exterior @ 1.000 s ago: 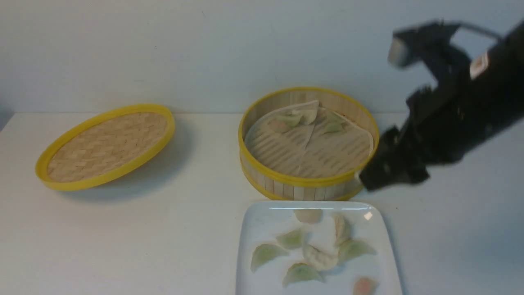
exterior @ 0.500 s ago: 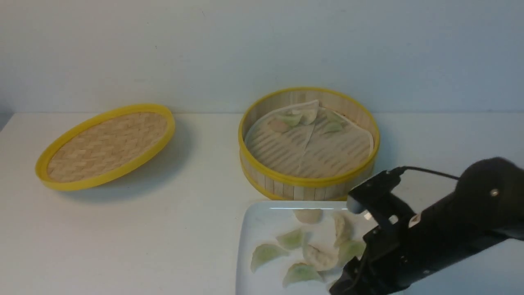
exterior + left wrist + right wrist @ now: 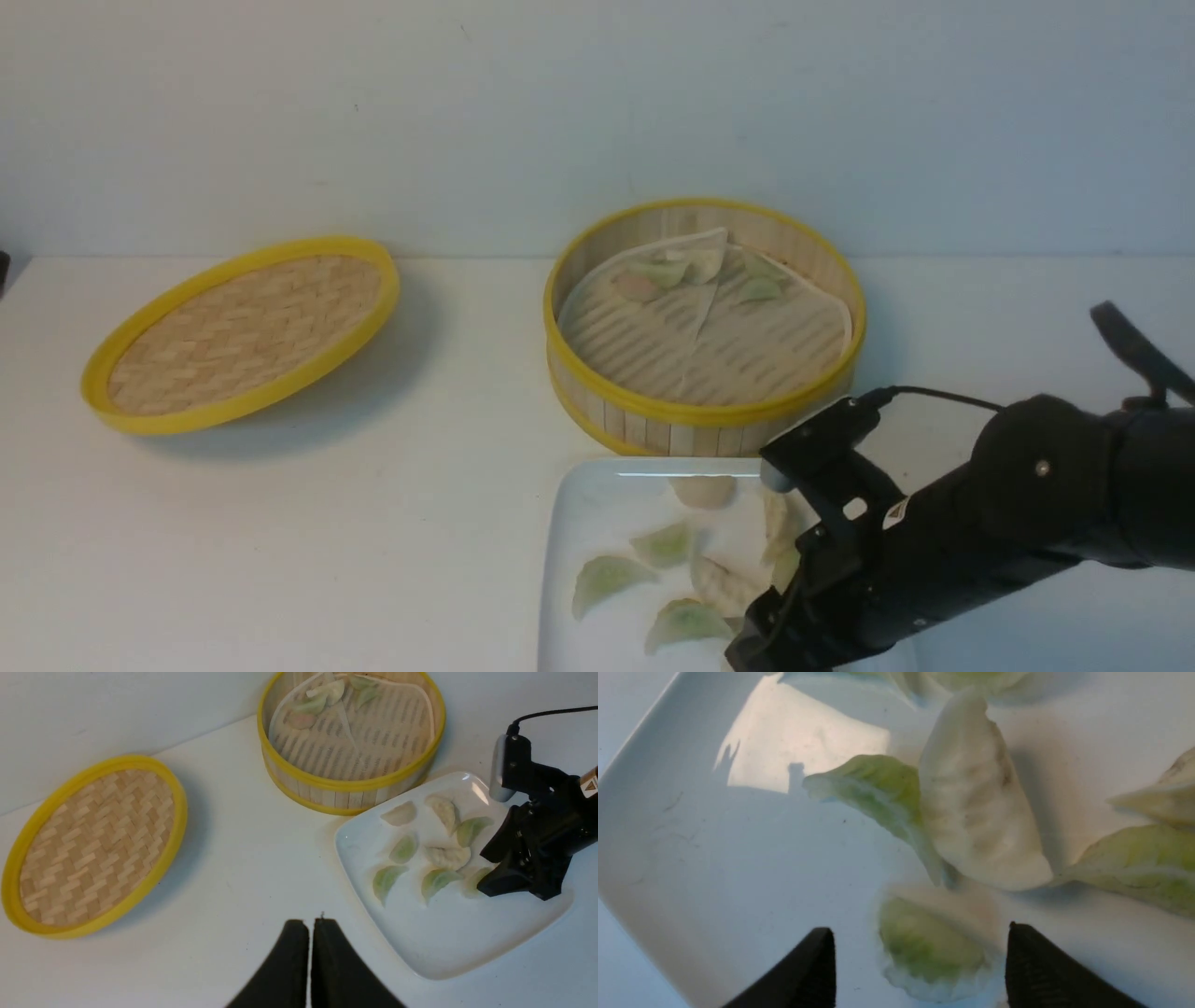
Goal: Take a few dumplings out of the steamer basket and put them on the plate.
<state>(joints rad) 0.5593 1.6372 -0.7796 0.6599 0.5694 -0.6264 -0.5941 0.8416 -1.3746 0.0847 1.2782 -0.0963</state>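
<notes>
Lowered right gripper (image 3: 919, 931) gapes wide, straddling a dumpling (image 3: 927, 952).

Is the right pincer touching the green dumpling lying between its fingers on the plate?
Apart. The right wrist view shows the right pincer open, with a strip of bare plate visible between each fingertip and the green dumpling.

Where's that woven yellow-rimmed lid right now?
In the front view the lid lies on the table at the robot's left, well apart from the steamer basket to its right.
</notes>
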